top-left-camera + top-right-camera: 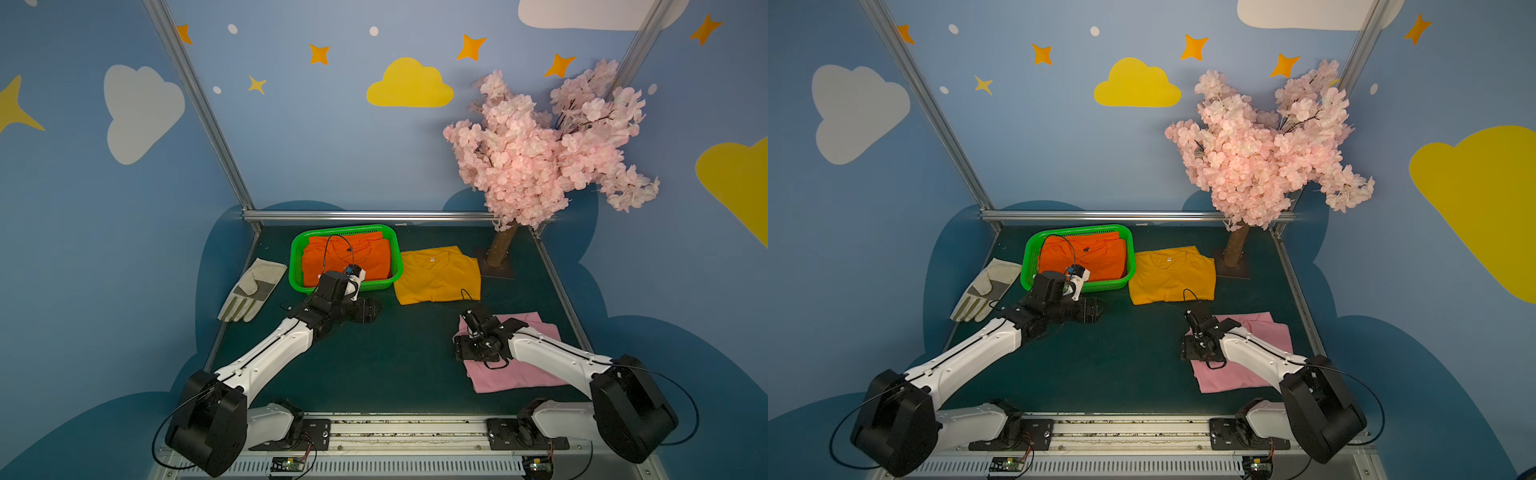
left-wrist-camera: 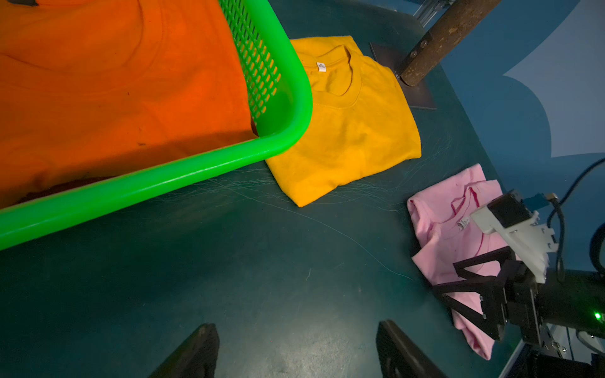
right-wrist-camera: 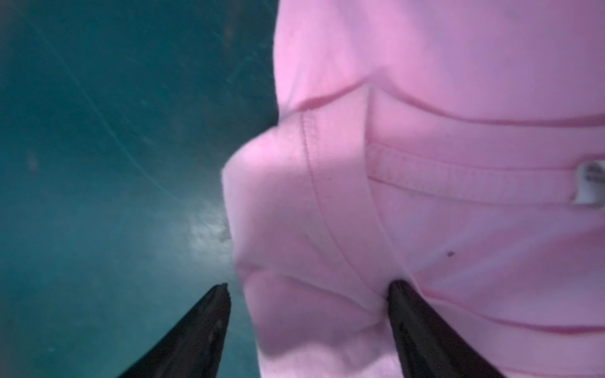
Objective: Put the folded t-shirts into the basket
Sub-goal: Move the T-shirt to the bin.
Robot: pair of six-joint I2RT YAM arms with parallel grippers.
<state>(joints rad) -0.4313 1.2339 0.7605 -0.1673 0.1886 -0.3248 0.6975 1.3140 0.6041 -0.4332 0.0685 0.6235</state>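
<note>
The green basket (image 1: 345, 229) (image 1: 1079, 228) (image 2: 183, 176) stands at the back left and holds a folded orange t-shirt (image 1: 345, 259) (image 2: 114, 81). A folded yellow t-shirt (image 1: 436, 274) (image 2: 353, 131) lies on the mat just right of it. Nearer on the right lies a pink t-shirt (image 1: 515, 376) (image 3: 442, 147). My right gripper (image 1: 462, 348) (image 3: 311, 286) is open at its left edge, one finger on the cloth, the other over the mat, a fold between them. My left gripper (image 1: 368, 309) (image 2: 298, 330) hangs open over bare mat in front of the basket.
A pale work glove (image 1: 249, 291) lies left of the basket. A pink blossom tree with a brown trunk (image 1: 503, 249) stands at the back right on a plate. Metal rails (image 1: 365, 215) border the dark green mat (image 1: 395, 365).
</note>
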